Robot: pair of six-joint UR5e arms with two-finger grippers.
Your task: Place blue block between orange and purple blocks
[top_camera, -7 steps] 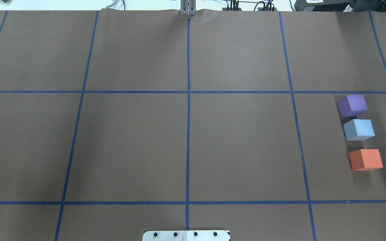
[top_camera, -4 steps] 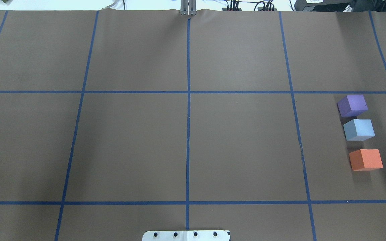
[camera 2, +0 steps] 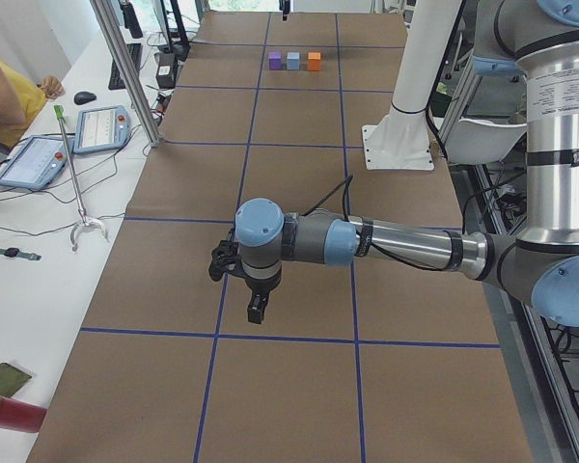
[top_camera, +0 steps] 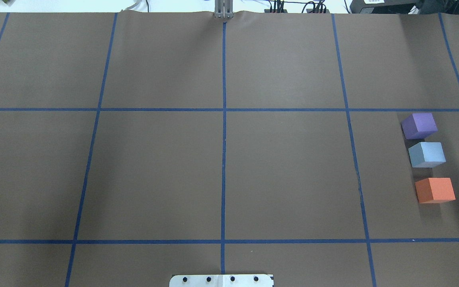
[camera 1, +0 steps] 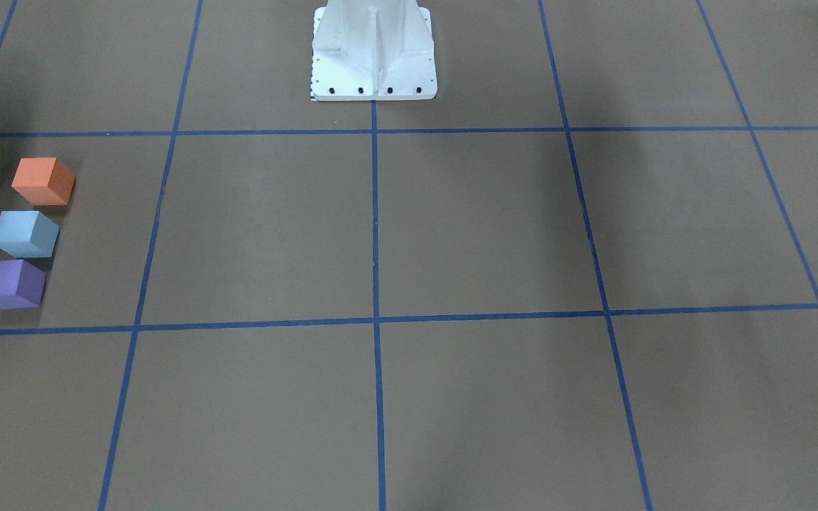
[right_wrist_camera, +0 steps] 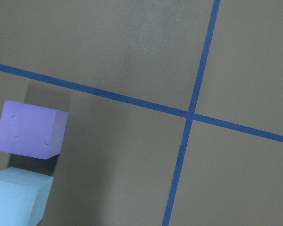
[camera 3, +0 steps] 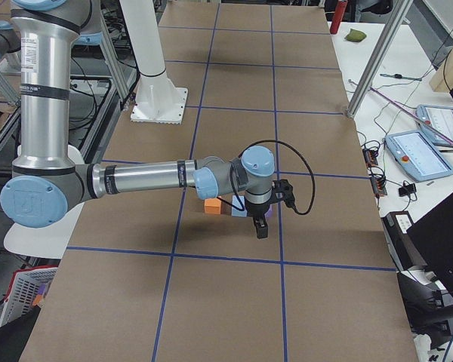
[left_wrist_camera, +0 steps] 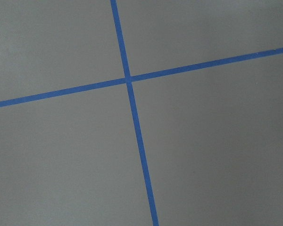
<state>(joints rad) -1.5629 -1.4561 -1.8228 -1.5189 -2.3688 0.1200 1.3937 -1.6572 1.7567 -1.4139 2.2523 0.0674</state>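
Brown paper covers the counter [top_camera: 285,167], ruled into squares by blue tape lines [top_camera: 223,159], and you see no arm over it from the overhead camera.

The left arm [camera 2: 396,241] reaches out high over a bare square far from the blocks, and its wrist camera shows only a tape crossing. The right arm [camera 3: 143,179] hovers beside the blocks. The left tool [camera 2: 256,307] and the right tool [camera 3: 260,226] show only in the side views, so you cannot tell whether either is apart or together. Neither appears to hold anything.

The three blocks sit in a row at the robot's right edge: purple block [top_camera: 419,125] farthest from the robot, blue block [top_camera: 427,154] in the middle, orange block [top_camera: 435,190] nearest. The blue one lies just beside the purple, with a clearer gap to the orange.

Over the last second you see nothing shift in the overhead view: all three blocks rest where they were. With the blue block already between its neighbours and free of any grip, the right arm is sinking slightly, not retreating.
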